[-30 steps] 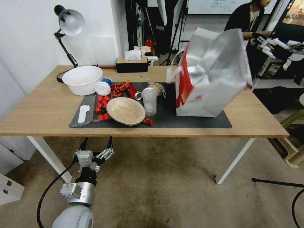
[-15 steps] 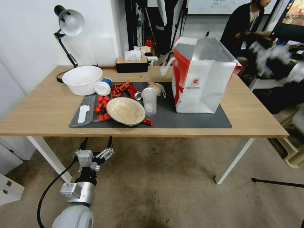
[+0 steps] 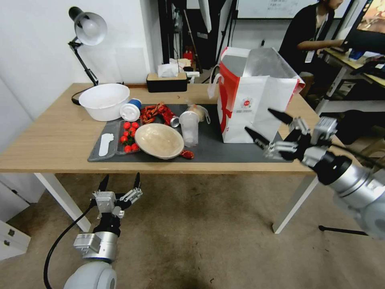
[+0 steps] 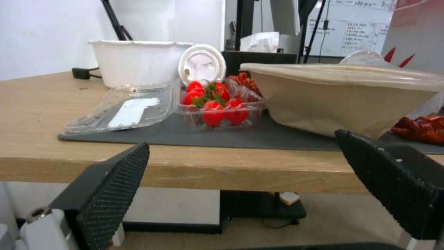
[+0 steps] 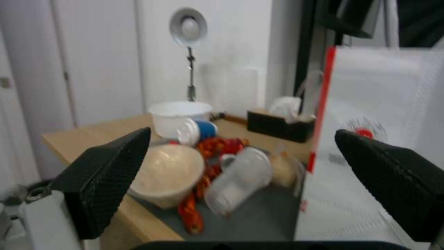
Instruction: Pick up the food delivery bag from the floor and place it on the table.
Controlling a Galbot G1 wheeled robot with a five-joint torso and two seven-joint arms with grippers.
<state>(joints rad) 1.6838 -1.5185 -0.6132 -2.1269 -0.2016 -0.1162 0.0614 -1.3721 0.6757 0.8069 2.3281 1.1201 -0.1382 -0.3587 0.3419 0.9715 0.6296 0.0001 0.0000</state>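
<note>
One food delivery bag (image 3: 252, 105) stands upright on the dark grey mat (image 3: 240, 150) of the table (image 3: 48, 136), toward my right end of it, its mouth open and the foil lining showing. My right gripper (image 3: 268, 127) hangs in front of the bag at the table's near edge, jaws spread wide and holding nothing; its two black fingertips (image 3: 256, 137) point at the bag's white face without touching it. My left gripper (image 3: 120, 182) hangs at about table-top height, in front of the table's edge, its jaws also wide apart and empty.

On the mat I count one beige bowl (image 3: 159, 140), one clear cup (image 3: 189, 127) and one open clear box of red cherry tomatoes (image 3: 129, 136), about seven or eight of them. Behind these lie one white bowl (image 3: 104, 101), one blue cup with a white lid (image 3: 131, 109) tipped on its side, and a heap of red crayfish (image 3: 154, 112). One black tissue box (image 3: 167, 82) sits at the far edge, and one desk lamp (image 3: 86, 30) rises at the far left corner
</note>
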